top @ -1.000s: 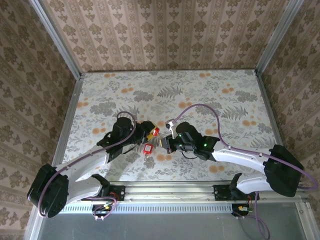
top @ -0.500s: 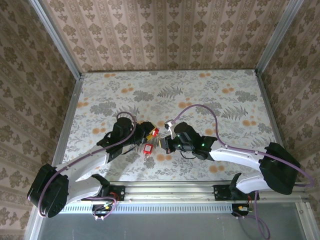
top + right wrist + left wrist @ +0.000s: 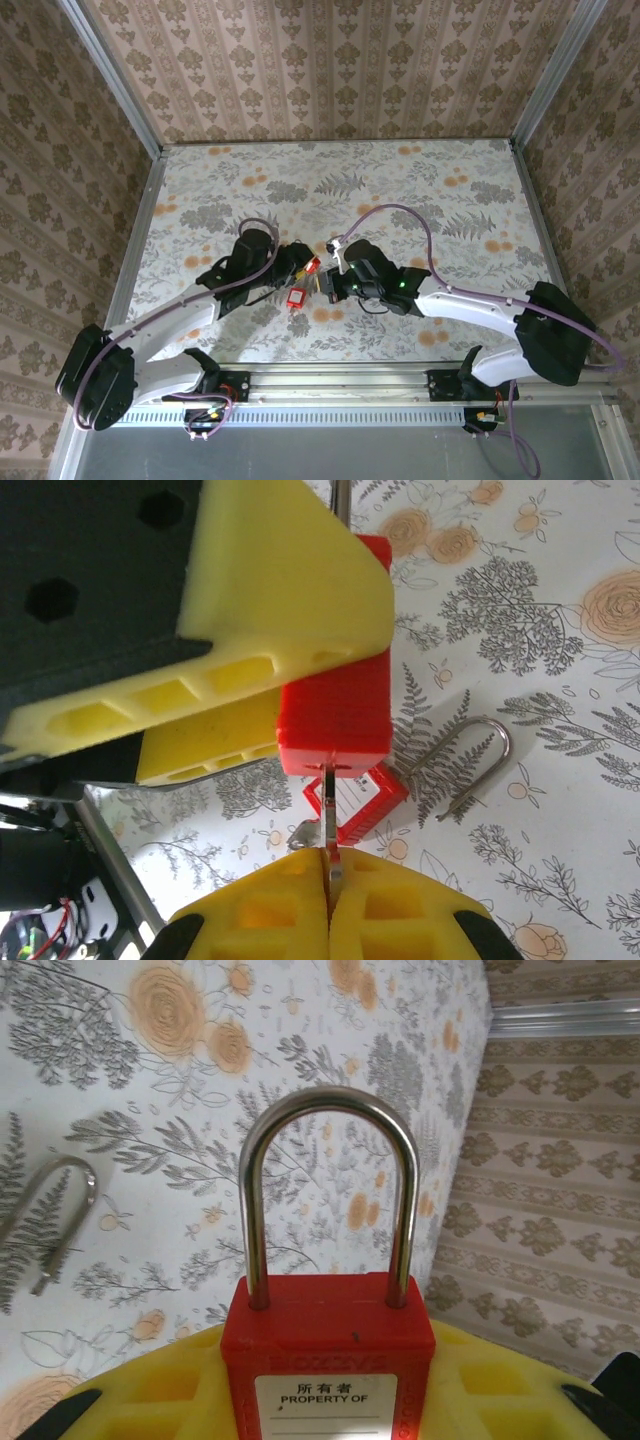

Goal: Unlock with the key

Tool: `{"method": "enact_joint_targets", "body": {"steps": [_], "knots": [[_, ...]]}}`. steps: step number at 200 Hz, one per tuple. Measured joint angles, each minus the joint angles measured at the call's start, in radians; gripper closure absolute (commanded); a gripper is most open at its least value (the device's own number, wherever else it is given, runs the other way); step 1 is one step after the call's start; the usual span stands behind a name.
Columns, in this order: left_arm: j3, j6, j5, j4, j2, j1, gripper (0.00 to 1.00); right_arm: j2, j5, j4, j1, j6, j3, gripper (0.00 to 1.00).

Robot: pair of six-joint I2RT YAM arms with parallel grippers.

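My left gripper [image 3: 328, 1385] is shut on a red padlock [image 3: 328, 1345], body between the yellow pads and its steel shackle [image 3: 330, 1110] closed, pointing away. From above, this padlock [image 3: 311, 264] hangs over the table between both grippers. In the right wrist view the padlock [image 3: 335, 715] shows its underside. My right gripper [image 3: 328, 880] is shut on a thin metal key [image 3: 329, 815]. The key's blade stands edge-on and its tip meets the keyhole slot in the lock's bottom face. The right gripper [image 3: 335, 284] sits just right of the held lock.
A second red padlock body [image 3: 297, 298] with a white label lies on the floral table [image 3: 400, 180] below the grippers, also visible under the key [image 3: 370, 805]. Its open steel shackle [image 3: 470, 765] lies on the table [image 3: 55, 1215]. Walls enclose the table.
The right gripper has barely moved, keeping the key close to the held padlock. The left arm has turned slightly with its lock.
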Motion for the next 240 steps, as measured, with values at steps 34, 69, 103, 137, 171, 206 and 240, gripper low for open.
{"method": "enact_joint_targets", "body": {"steps": [34, 69, 103, 137, 171, 206, 240], "knots": [[0.044, 0.047, -0.043, -0.073, 0.027, -0.029, 1.0, 0.016, 0.014, -0.018, 0.0, 0.002, 0.01, 1.0], [0.044, 0.052, -0.058, -0.042, 0.05, -0.039, 1.0, 0.016, -0.018, 0.009, -0.032, 0.019, -0.007, 1.0], [0.041, 0.043, -0.071, 0.044, 0.092, -0.063, 1.0, 0.015, -0.139, 0.135, -0.117, 0.03, -0.07, 1.0], [0.043, 0.042, -0.074, 0.09, 0.11, -0.071, 1.0, 0.011, -0.2, 0.163, -0.156, 0.001, -0.083, 0.99], [0.046, 0.052, -0.063, 0.082, 0.106, -0.08, 1.0, -0.01, -0.214, 0.131, -0.163, -0.029, -0.083, 0.82], [0.042, 0.069, -0.018, 0.081, 0.045, -0.069, 1.0, -0.068, -0.23, 0.159, -0.174, 0.001, -0.108, 0.7], [0.042, 0.093, 0.031, 0.073, 0.012, -0.047, 1.0, -0.119, -0.232, 0.217, -0.183, 0.042, -0.155, 0.61]]}}
